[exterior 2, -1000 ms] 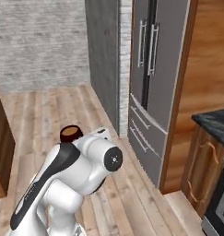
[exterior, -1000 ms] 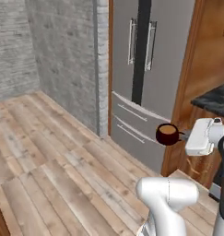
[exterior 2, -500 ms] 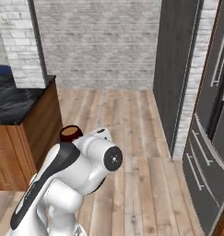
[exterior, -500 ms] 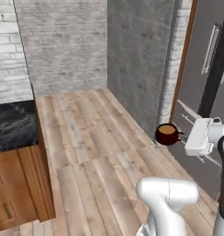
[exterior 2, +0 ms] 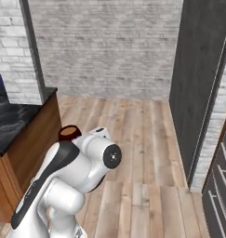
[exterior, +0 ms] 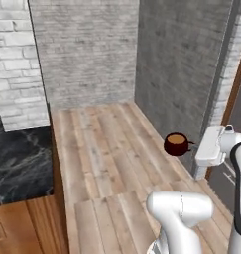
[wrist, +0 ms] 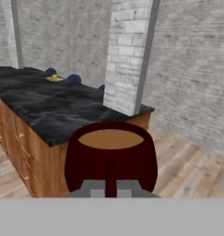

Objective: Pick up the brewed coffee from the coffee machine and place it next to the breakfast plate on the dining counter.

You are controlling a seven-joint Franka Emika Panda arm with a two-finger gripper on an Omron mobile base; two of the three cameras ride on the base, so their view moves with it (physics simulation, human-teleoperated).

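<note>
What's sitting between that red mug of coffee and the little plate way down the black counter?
In the hand view, just bare black counter stretches between the mug held in the gripper and the far plate; nothing else visibly stands on it.

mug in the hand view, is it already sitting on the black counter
No, the dark red mug is held in the gripper, short of the black counter.

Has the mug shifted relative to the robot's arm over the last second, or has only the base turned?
No. The mug sits in the same spot beside the white hand in the left base view; only the background swung, fridge giving way to dining counter.
</note>
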